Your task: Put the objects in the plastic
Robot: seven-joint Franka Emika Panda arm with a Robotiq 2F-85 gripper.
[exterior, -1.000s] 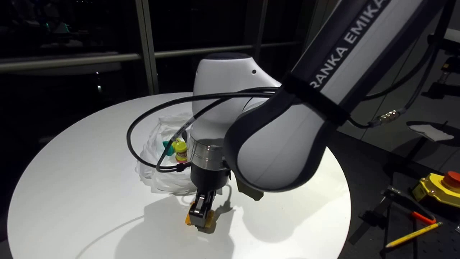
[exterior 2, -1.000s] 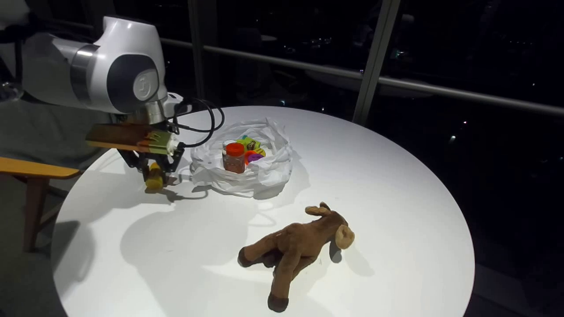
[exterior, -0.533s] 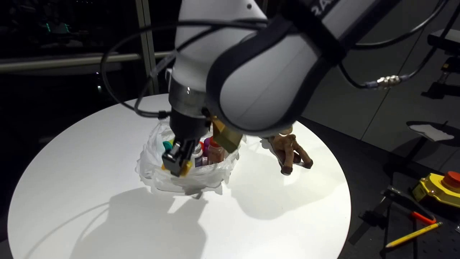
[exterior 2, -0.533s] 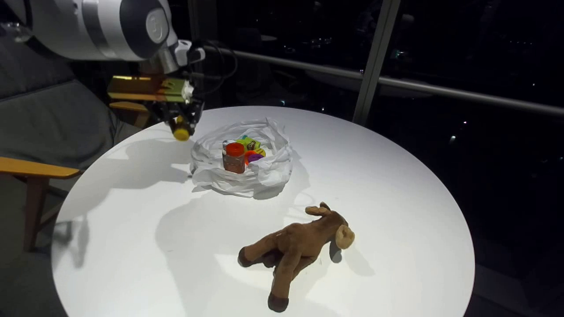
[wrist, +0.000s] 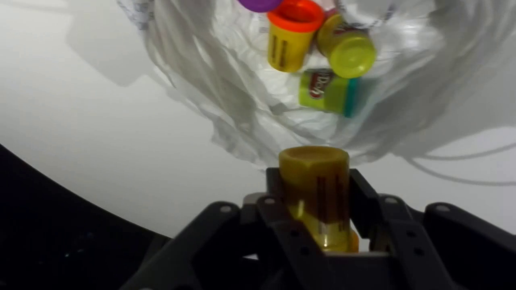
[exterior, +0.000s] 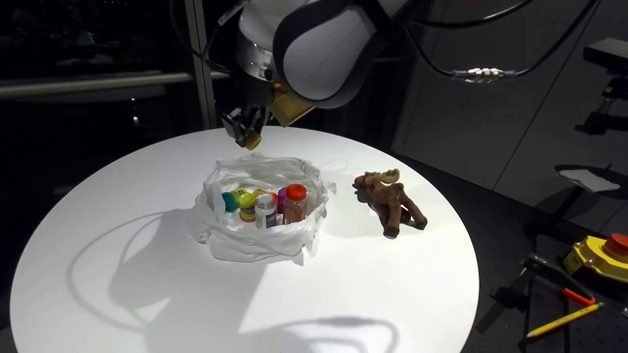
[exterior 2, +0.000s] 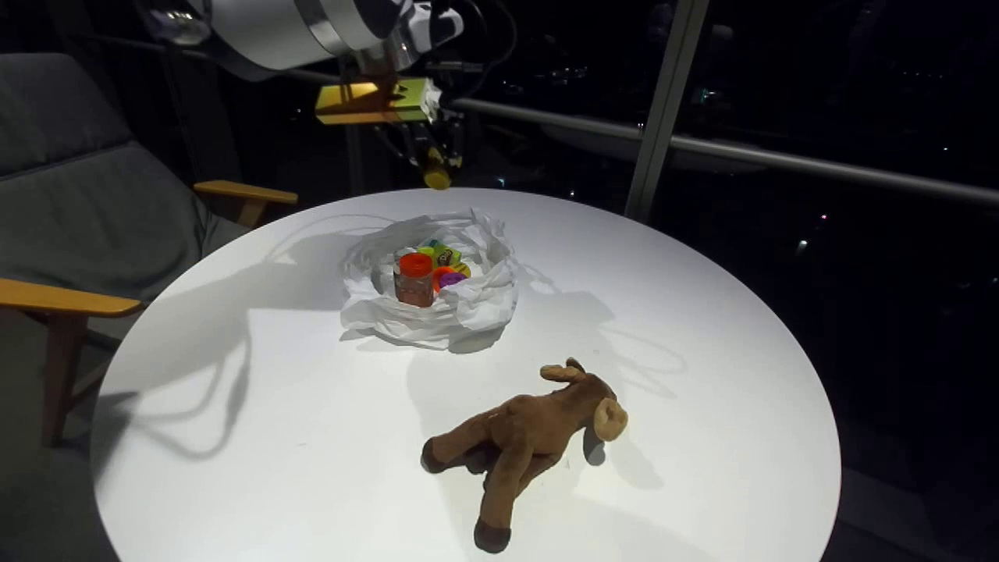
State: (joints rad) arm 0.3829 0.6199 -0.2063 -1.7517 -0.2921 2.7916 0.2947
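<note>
Has carried a yellow tub (wrist: 316, 201), gripped in the claw (wrist: 314, 180), up off the desk (exterior: 373, 284) to near the bag (exterior: 260, 245); probably needs aligning before release inside.

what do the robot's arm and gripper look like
The arm is white with dark, rounded trim and a silver band. Black cables loop from it, one with a silver connector, and it carries a gold-toned box. The gripper is black, with jointed fingers and pale round pins. I can make out no lettering.
</note>
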